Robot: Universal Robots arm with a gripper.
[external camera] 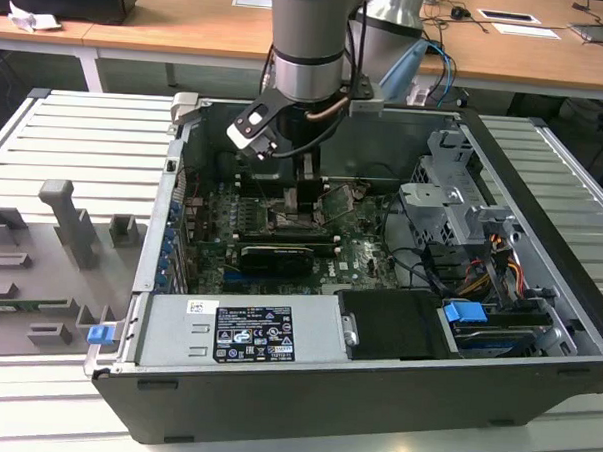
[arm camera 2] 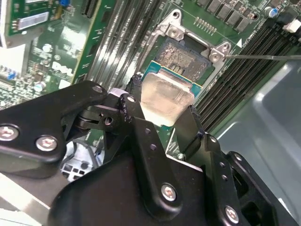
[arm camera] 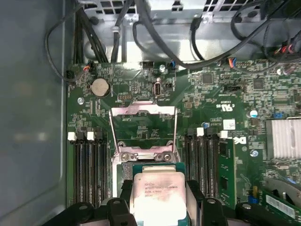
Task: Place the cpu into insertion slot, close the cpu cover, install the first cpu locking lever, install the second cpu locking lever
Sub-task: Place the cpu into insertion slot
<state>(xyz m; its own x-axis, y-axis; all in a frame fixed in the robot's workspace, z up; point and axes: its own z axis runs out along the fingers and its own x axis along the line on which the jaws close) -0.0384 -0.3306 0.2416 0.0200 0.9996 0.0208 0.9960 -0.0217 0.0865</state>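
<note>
End effector (arm camera 2: 163, 101) pinched on the cpu (arm camera: 157, 193) by two edges, close above the insertion slot (arm camera 2: 182, 54), cpu cover (arm camera: 143, 110) flipped open. Could land crooked or off to one side and hurt the slot.

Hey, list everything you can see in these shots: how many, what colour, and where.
table: one, pale slatted metal, across the exterior view
case: one, dark grey, open, on the table
fixtures: several, grey, on the table, exterior view's left
board: one, green, inside the case
slot: one, dark, silver-rimmed, on the board
cpu: one, silvery top, held at the slot, seating unclear
cover: one, silver, swung open beside the slot
memory slots: two banks, black, flanking the slot
coin cell: one, silver, on the board
cables: several, black, along the board's edge
arm: one, grey, reaching into the case
gripper: one, black, shut on the cpu
</note>
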